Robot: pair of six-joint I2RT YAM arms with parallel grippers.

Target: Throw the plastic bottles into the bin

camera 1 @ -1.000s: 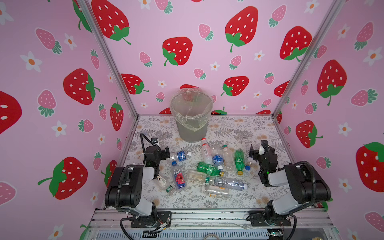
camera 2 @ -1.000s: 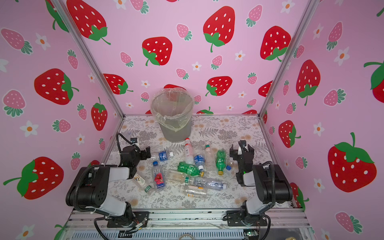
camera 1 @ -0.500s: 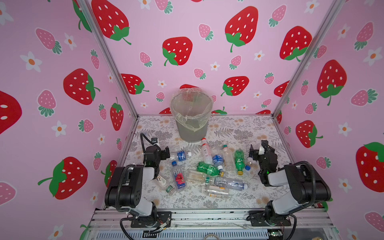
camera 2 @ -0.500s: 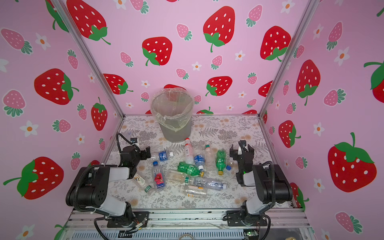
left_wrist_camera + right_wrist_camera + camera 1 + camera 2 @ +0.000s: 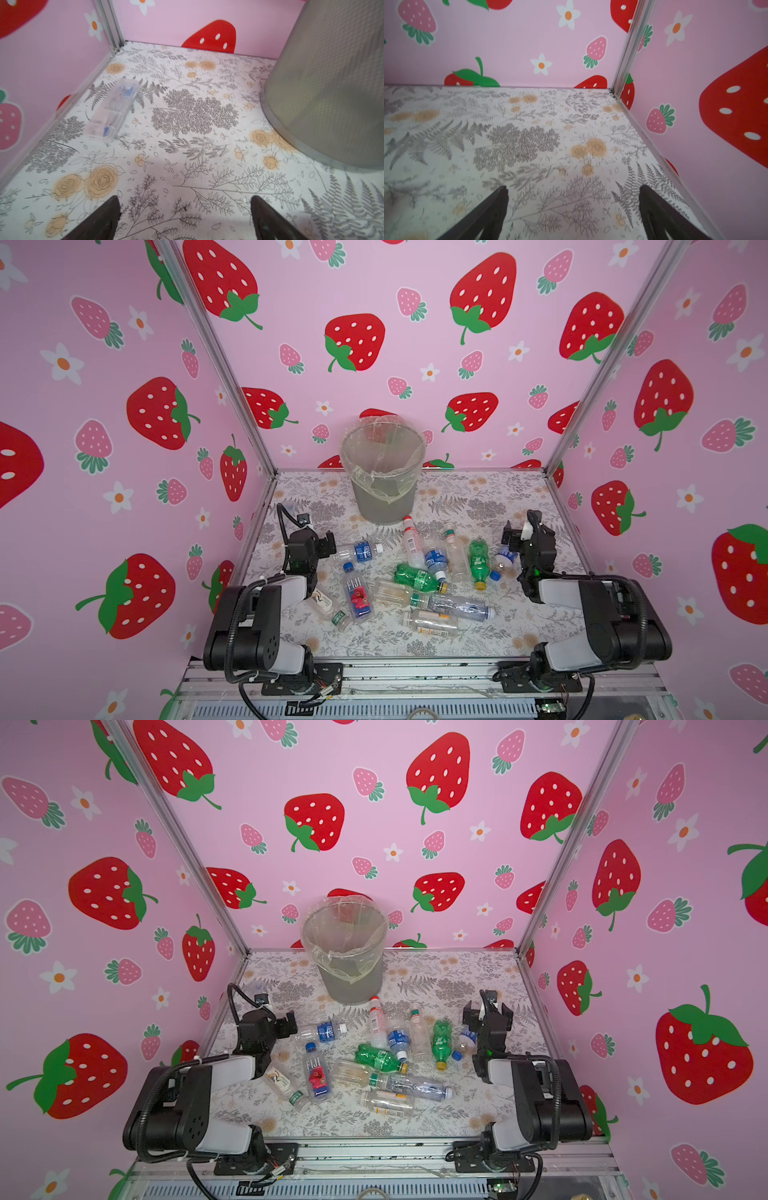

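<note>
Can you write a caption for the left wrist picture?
Open left gripper faces a clear case and the grey bin.

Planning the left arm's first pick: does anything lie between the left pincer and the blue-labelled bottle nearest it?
Nothing visible does: in both top views the open, empty left pincer sits right beside the base of the blue-labelled bottle.

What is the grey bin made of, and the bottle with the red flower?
The bin looks like matte grey plastic, finely dimpled and slightly see-through, lined with a crinkly clear bag. The flower bottle seems clear, glossy plastic with a blue cap.
</note>
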